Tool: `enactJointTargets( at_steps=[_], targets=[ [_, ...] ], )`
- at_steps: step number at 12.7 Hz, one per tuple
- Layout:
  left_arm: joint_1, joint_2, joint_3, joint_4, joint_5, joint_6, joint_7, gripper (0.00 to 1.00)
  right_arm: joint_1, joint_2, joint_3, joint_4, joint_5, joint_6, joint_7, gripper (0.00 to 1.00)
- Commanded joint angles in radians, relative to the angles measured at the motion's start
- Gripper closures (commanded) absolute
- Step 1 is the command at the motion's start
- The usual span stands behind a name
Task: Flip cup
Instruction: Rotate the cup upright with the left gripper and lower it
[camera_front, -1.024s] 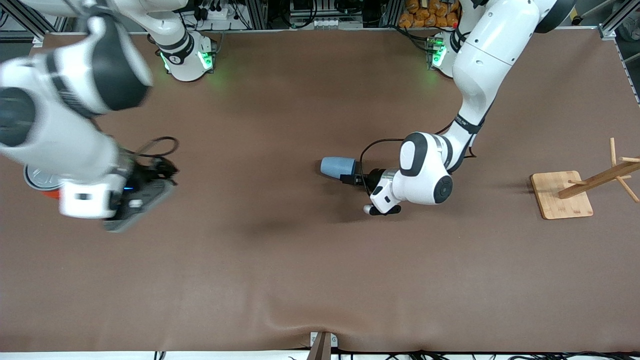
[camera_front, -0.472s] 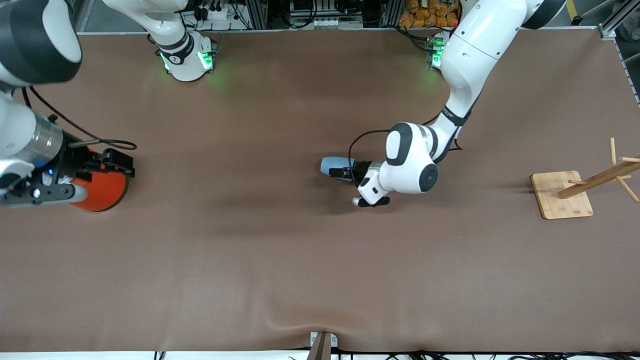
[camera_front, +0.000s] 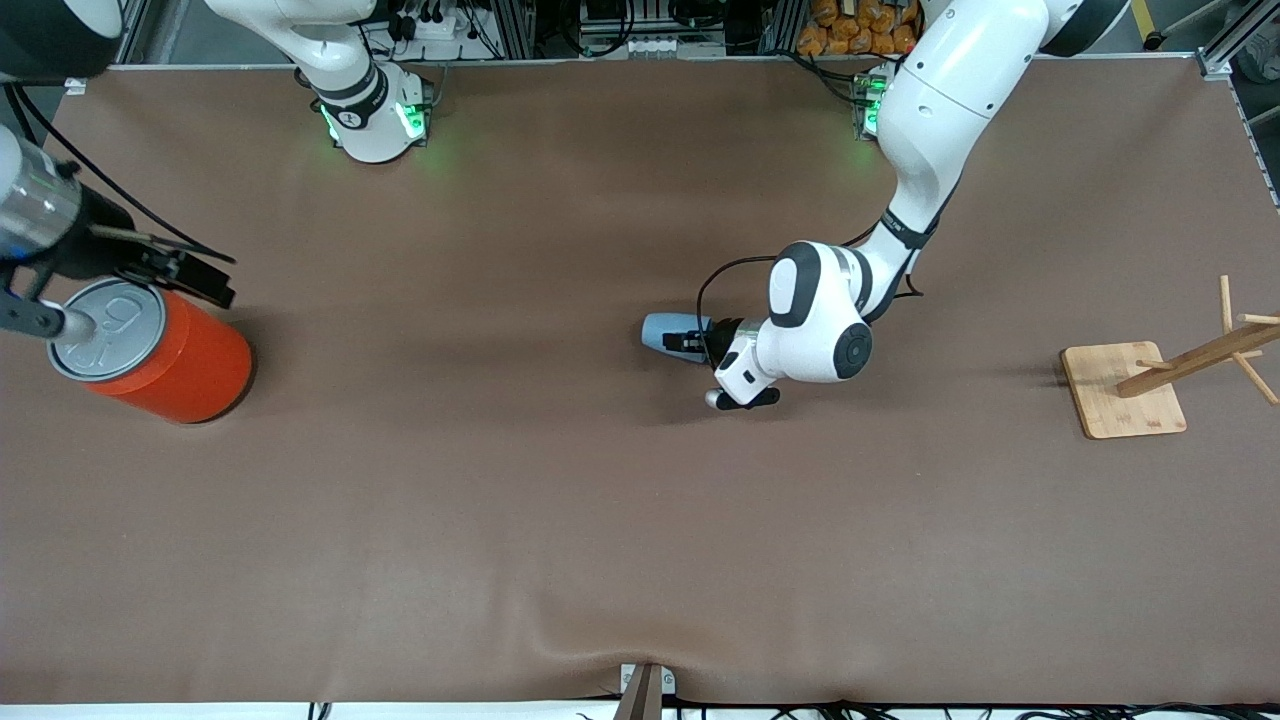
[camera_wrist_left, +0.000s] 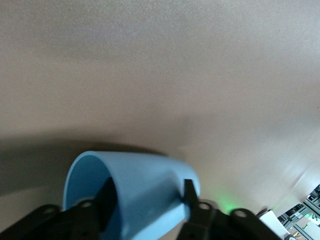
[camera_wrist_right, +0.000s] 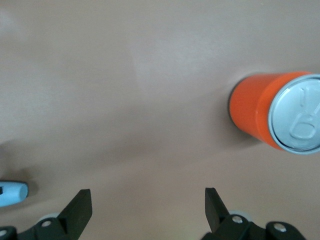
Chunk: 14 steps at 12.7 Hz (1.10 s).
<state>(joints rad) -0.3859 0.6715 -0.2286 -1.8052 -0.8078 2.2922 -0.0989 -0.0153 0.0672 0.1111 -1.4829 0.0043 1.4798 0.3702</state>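
Note:
The light-blue cup (camera_front: 662, 332) lies on its side in the middle of the table. My left gripper (camera_front: 688, 343) is low at its mouth. In the left wrist view, one finger (camera_wrist_left: 107, 200) is inside the cup (camera_wrist_left: 150, 185) and the other (camera_wrist_left: 191, 197) is outside its wall. The left gripper (camera_wrist_left: 148, 192) is part open around that wall. My right gripper (camera_front: 70, 315) is open and empty, up in the air over the orange can at the right arm's end. It (camera_wrist_right: 145, 192) looks down on the table and the can, with the cup (camera_wrist_right: 12, 193) at that view's edge.
A big orange can (camera_front: 165, 365) with a grey pull-tab lid stands upright at the right arm's end; it also shows in the right wrist view (camera_wrist_right: 260, 107). A wooden peg rack on a square base (camera_front: 1125, 390) stands at the left arm's end.
My right arm has lifted and pulled back off the orange can, which now stands uncovered. My left gripper has slid onto the cup's rim; the cup has not moved.

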Motion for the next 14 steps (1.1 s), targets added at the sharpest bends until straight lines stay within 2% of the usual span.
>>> enactJointTargets(
  at_steps=[1, 3, 4, 6, 8, 10, 14],
  targets=[
    [-0.007, -0.05, 0.008, -0.045, 0.004, 0.016, 0.001, 1.0, 0.002, -0.136, -0.021, -0.152, 0.025, 0.039, 0.01, 0.0],
    [-0.021, -0.069, 0.012, -0.045, 0.033, 0.018, -0.008, 1.0, 0.0, -0.135, -0.04, -0.128, 0.016, 0.027, 0.0, 0.0],
    [-0.021, -0.085, 0.014, -0.043, 0.074, 0.018, -0.024, 1.0, 0.003, -0.123, -0.059, -0.081, 0.011, 0.024, -0.064, 0.0],
    [-0.008, -0.105, 0.015, -0.013, 0.227, 0.018, -0.166, 1.0, 0.0, -0.116, -0.059, -0.031, 0.009, 0.027, -0.149, 0.0],
    [0.027, -0.105, 0.04, 0.052, 0.4, 0.018, -0.341, 1.0, -0.003, -0.112, -0.071, -0.014, 0.064, 0.019, -0.149, 0.0],
    [0.039, -0.102, 0.122, 0.11, 0.556, 0.016, -0.404, 1.0, 0.003, -0.098, -0.096, 0.002, 0.066, 0.017, -0.152, 0.0],
    [0.038, -0.087, 0.32, 0.197, 0.728, 0.016, -0.403, 1.0, 0.005, -0.095, -0.097, 0.058, 0.046, -0.022, -0.142, 0.0]
  ],
)
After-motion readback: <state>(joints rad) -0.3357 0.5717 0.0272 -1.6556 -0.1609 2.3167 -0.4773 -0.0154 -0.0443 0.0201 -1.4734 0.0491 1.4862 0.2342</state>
